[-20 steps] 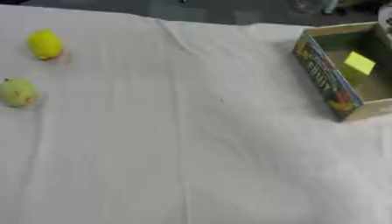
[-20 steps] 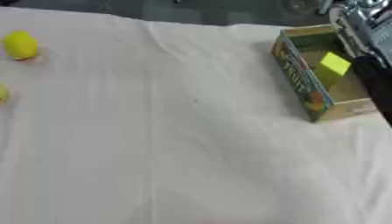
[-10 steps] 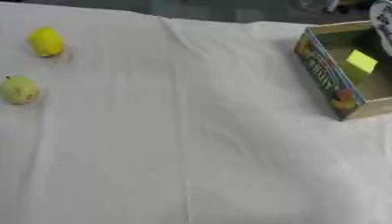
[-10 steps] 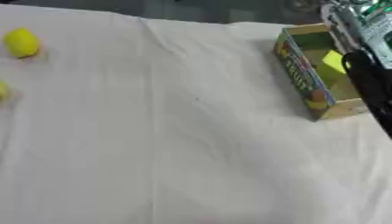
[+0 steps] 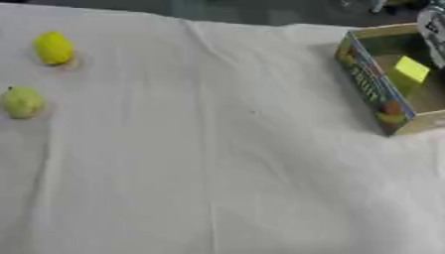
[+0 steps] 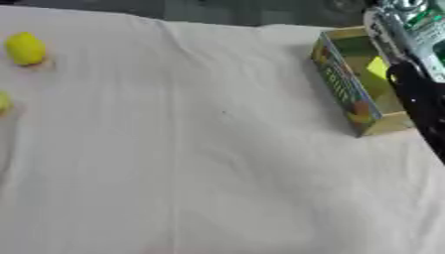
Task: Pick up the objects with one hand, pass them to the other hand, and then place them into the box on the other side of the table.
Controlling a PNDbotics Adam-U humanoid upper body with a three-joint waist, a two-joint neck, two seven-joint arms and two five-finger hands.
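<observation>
A yellow lemon (image 5: 53,48) lies on the white cloth at the far left. A green round fruit (image 5: 22,101) sits just in front of it. At the right stands an open cardboard box (image 5: 375,92) with a printed side, and a yellow block (image 5: 407,70) lies inside it. My right arm (image 6: 419,101) runs along the right edge of the right eye view, black below and silver above, over the box's right side. Its hand (image 6: 407,27) is a blurred silver shape at the box's far end. My left hand shows in neither view.
A white cloth (image 5: 217,163) with long creases covers the whole table. Its far edge runs along the top of the views, with dark floor beyond.
The right arm has shifted slightly over the box. The two fruits and the box lie where they were.
</observation>
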